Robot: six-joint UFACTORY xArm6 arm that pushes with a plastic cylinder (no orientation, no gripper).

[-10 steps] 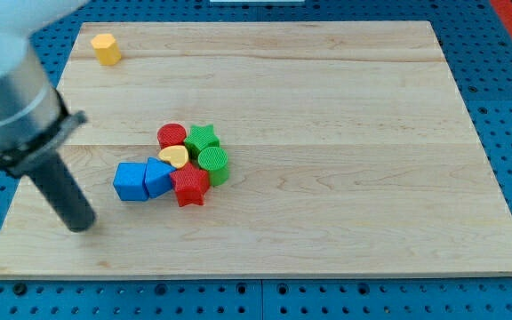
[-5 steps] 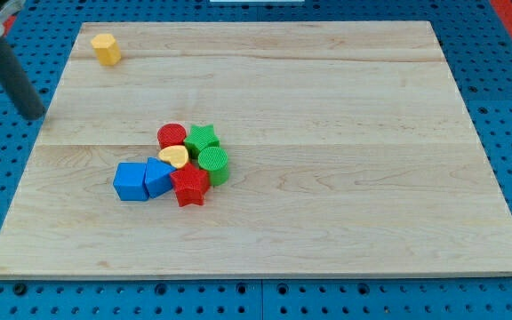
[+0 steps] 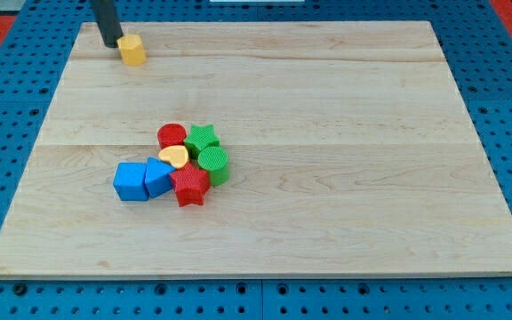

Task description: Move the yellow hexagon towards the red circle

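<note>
The yellow hexagon (image 3: 132, 50) lies near the top left corner of the wooden board (image 3: 327, 107). My tip (image 3: 111, 43) is right against its upper left side. The red circle (image 3: 172, 136) sits at the top left of a tight cluster near the board's middle left, well below and to the right of the hexagon.
The cluster also holds a green star (image 3: 203, 139), a yellow heart (image 3: 174, 156), a green cylinder (image 3: 213, 164), a red star (image 3: 190, 185) and two blue blocks (image 3: 130, 181) (image 3: 158, 176). Blue pegboard (image 3: 7, 133) surrounds the board.
My tip swept from the board's left edge up to the top left corner. The yellow hexagon has shifted to the right and slightly down.
</note>
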